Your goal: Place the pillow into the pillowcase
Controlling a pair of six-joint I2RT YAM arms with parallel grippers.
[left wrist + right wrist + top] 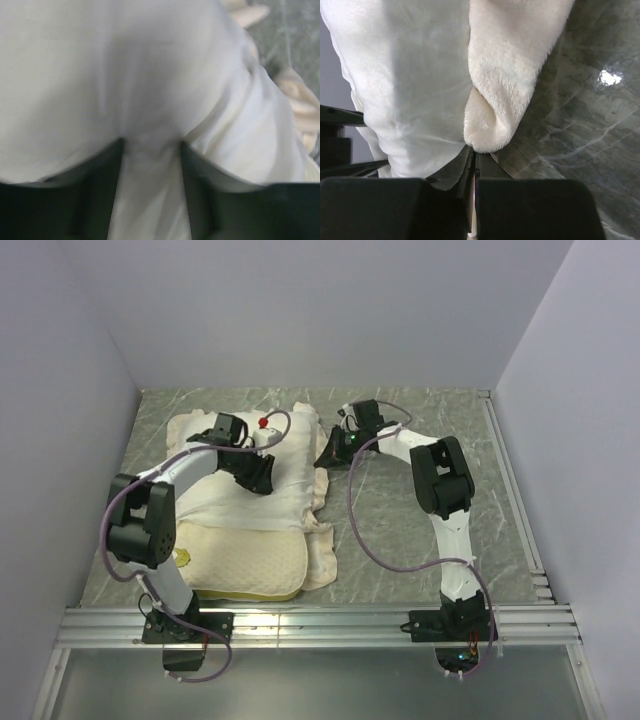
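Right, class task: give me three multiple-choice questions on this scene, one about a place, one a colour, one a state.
1. Where does the pillow lie? A far right corner; B near edge, by the left arm; C middle right.
2. What colour is the pillowcase face on top? A white; B red; C black.
3. How is the right gripper? A wide open; B shut on the trim; C out of view.
Answers: 1 B, it lies beside that arm's base. 2 A, white cloth faces the top camera. 3 B, its jaws meet on the plush fold.
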